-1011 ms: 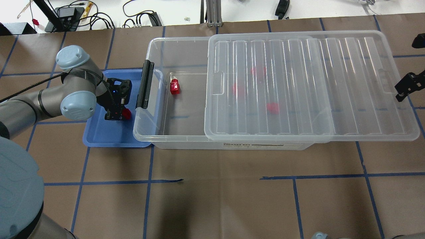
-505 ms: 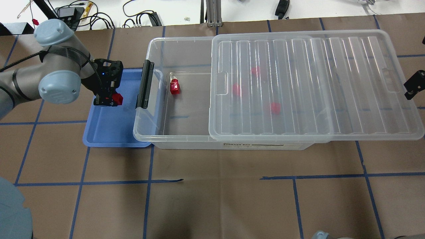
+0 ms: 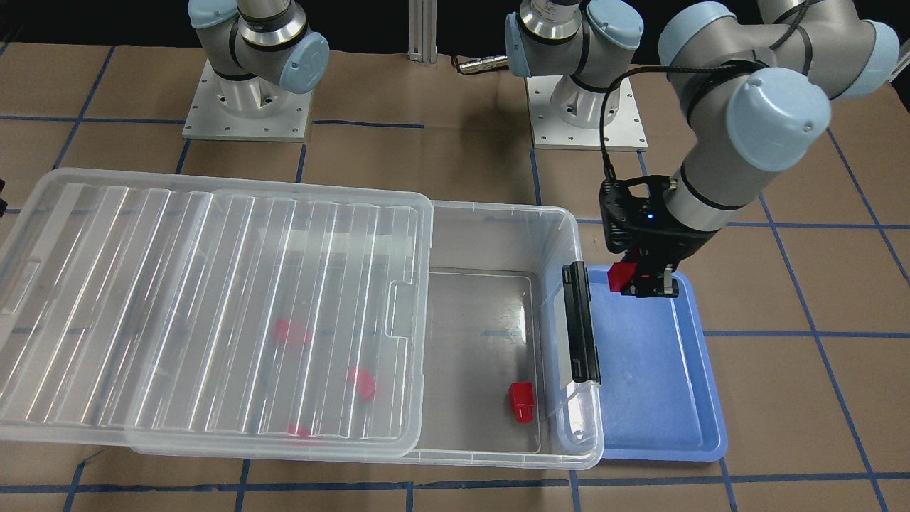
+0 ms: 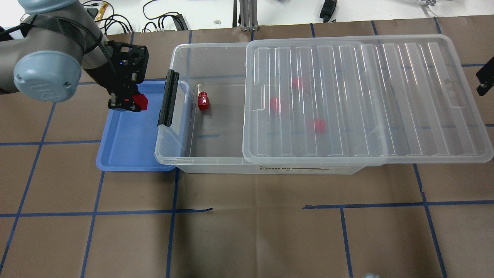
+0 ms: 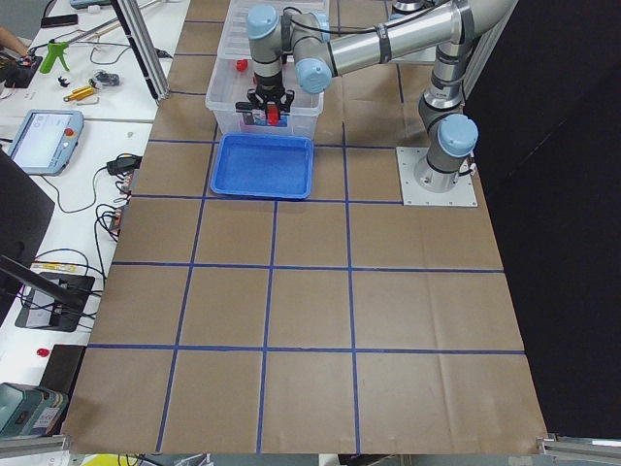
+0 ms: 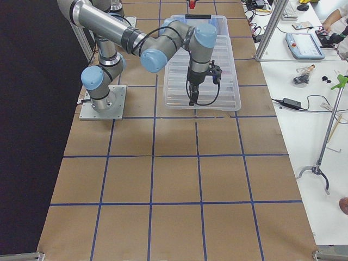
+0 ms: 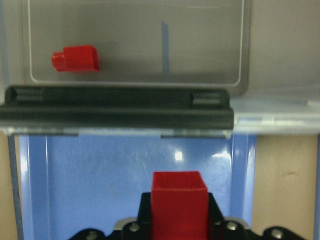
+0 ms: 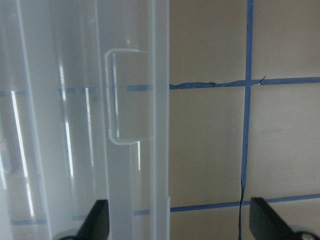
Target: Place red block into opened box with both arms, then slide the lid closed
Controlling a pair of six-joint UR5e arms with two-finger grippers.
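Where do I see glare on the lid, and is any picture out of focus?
Exterior front-facing view: bright glare streaks run along the lid ribs, and the red blocks under it look hazy. Right wrist-mounted view: similar white streaks on the lid. Left wrist-mounted view: the held red block is soft, slightly out of focus.

Three red blocks point(image 4: 275, 103) hazy beneath lid point(image 4: 405, 100)

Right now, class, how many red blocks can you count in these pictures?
5 red blocks: one in the left gripper over the blue tray; one on the uncovered floor of the box; three blurred under the lid. Others could hide there.
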